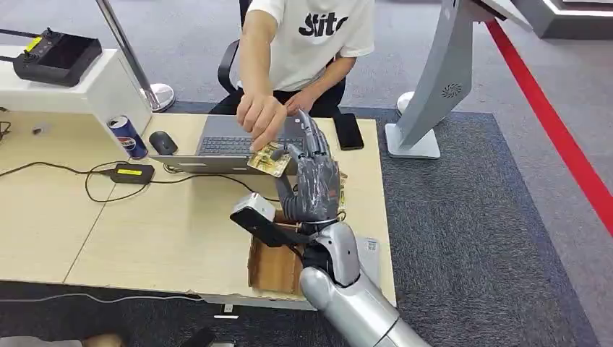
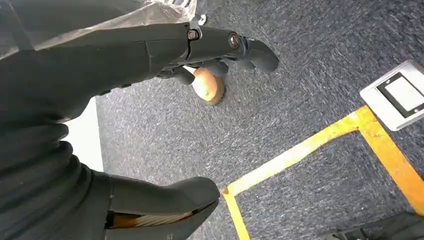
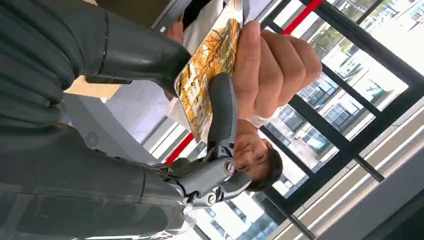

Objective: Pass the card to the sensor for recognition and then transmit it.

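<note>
Head view: card handover above the laptop.
At frame centre the right hand pinches the card between thumb and finger (a person's hand grips its other edge), over the laptop; the left hand hangs over carpet, fingers curled, holding nothing.

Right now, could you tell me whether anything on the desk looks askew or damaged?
The brown cardboard box under the right hand looks intact and rests on the light wooden desk.
</note>
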`<state>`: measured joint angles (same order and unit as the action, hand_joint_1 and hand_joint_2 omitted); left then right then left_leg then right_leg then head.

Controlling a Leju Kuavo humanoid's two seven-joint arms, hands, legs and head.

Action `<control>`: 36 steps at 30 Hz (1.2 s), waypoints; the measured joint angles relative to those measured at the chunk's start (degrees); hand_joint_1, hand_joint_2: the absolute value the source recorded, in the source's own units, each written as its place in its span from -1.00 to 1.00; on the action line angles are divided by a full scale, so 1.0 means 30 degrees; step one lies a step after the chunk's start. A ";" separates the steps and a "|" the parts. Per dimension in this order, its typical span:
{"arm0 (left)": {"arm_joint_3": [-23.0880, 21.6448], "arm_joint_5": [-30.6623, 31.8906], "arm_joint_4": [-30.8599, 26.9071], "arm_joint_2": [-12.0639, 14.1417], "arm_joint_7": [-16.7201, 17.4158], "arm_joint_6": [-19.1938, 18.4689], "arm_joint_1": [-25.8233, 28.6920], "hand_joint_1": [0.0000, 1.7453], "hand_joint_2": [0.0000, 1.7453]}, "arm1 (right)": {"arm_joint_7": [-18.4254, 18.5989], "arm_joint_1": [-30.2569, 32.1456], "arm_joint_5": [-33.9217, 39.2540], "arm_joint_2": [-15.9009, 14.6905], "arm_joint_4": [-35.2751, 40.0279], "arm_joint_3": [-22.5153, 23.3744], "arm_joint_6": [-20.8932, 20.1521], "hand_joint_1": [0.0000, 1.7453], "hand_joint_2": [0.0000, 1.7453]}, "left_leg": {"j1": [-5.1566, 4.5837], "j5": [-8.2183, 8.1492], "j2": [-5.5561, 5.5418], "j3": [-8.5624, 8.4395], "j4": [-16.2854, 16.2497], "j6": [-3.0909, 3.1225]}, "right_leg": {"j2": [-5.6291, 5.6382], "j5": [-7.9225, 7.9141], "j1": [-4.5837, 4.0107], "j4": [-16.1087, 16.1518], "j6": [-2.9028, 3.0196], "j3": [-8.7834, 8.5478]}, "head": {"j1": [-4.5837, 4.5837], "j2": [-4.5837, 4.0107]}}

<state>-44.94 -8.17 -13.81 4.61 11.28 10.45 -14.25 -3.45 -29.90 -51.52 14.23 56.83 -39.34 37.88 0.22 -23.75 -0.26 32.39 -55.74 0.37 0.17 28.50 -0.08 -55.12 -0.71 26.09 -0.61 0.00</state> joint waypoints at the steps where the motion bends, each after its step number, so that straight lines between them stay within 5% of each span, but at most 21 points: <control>1: 0.0000 0.0007 0.0000 -0.0007 0.0000 0.0000 0.0003 -1.00 1.00 | 0.0000 0.0000 -0.0021 0.0007 -0.0058 0.0000 -0.0001 1.00 1.00 | 0.0000 0.0000 0.0000 0.0001 -0.0001 0.0000 | 0.0000 0.0000 0.0000 0.0001 0.0000 0.0000 | 0.0000 0.0000; 3: 0.0000 0.0014 0.0000 -0.0008 0.0000 0.0000 0.0005 -1.00 1.00 | 0.0015 0.0000 -0.0022 0.0058 -0.0168 0.0000 -0.0001 0.80 1.00 | 0.0000 0.0000 0.0002 0.0001 -0.0001 0.0000 | 0.0000 0.0000 0.0001 0.0001 0.0000 0.0004 | 0.0000 0.0000; 4: 0.0000 0.0022 0.0000 -0.0015 0.0000 0.0000 0.0005 -1.00 1.00 | 0.0058 0.0001 0.0000 0.0080 -0.0219 0.0000 0.0007 -0.60 1.00 | 0.0000 0.0000 0.0002 0.0001 -0.0001 0.0000 | 0.0000 0.0000 0.0001 0.0001 0.0000 0.0004 | 0.0000 0.0000; 5: 0.0000 0.0036 0.0000 -0.0022 0.0000 0.0000 0.0006 -1.00 1.00 | 0.0058 0.0003 0.0022 0.0095 -0.0263 0.0000 -0.0001 -1.00 1.00 | 0.0000 0.0000 0.0001 0.0001 -0.0001 0.0000 | 0.0000 0.0000 0.0001 0.0001 0.0000 0.0005 | 0.0000 0.0000; 9: 0.0000 0.0095 0.0000 -0.0030 -0.0007 0.0000 0.0018 -1.00 1.00 | 0.0058 0.0049 -0.0117 0.0095 -0.0343 0.0007 0.0007 -1.00 1.00 | 0.0000 0.0000 0.0003 -0.0001 -0.0001 0.0000 | 0.0001 0.0000 0.0001 0.0001 0.0000 0.0007 | 0.0000 0.0000; 10: 0.0000 0.0117 0.0000 -0.0030 -0.0015 0.0000 0.0026 -1.00 1.00 | 0.0014 0.0091 -0.0329 0.0102 -0.0343 0.0015 0.0007 -1.00 -1.00 | 0.0000 0.0000 0.0004 -0.0001 -0.0001 0.0000 | 0.0001 0.0000 0.0001 0.0001 0.0000 0.0008 | 0.0000 0.0000; 16: 0.0000 0.0255 0.0000 -0.0037 -0.0036 0.0007 0.0057 -1.00 1.00 | -0.0036 0.0318 -0.1282 0.0102 -0.0328 0.0182 0.0007 -1.00 -1.00 | 0.0002 0.0001 0.0005 -0.0002 -0.0001 0.0000 | 0.0001 0.0000 -0.0001 0.0001 0.0000 0.0010 | 0.0000 0.0000; 17: 0.0000 0.0277 0.0000 -0.0037 -0.0030 0.0000 0.0057 -1.00 1.00 | -0.0036 0.0369 -0.1406 0.0102 -0.0328 0.0197 0.0007 -1.00 1.00 | 0.0002 0.0001 0.0005 -0.0002 -0.0001 -0.0001 | 0.0001 0.0000 -0.0001 0.0001 0.0000 0.0009 | 0.0007 0.0000; 28: 0.0058 0.0175 0.0000 -0.0044 -0.0233 0.0240 0.0266 -1.00 1.00 | -0.0626 0.1009 0.0940 -0.0058 0.0582 0.0743 0.0021 -1.00 1.00 | 0.0002 0.0000 0.0012 -0.0004 -0.0002 0.0000 | 0.0004 -0.0001 0.0006 0.0002 0.0000 0.0015 | 0.0000 0.0000; 36: 0.0270 -0.0218 0.0014 -0.0001 -0.0597 0.0648 0.0816 -1.00 1.00 | -0.0197 0.3257 0.1616 -0.1056 0.4311 0.2273 0.0050 -1.00 1.00 | 0.0005 -0.0005 0.0012 0.0000 -0.0003 0.0005 | 0.0004 0.0000 0.0016 0.0009 0.0000 0.0023 | 0.0007 0.0000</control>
<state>-44.13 -8.83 -13.77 4.61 9.49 12.39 -11.80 -4.04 -20.13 -46.67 11.06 69.76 -32.52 38.03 0.24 -23.77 -0.22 32.38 -55.75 0.39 0.18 28.50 -0.03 -55.09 -0.71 26.16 -0.59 0.00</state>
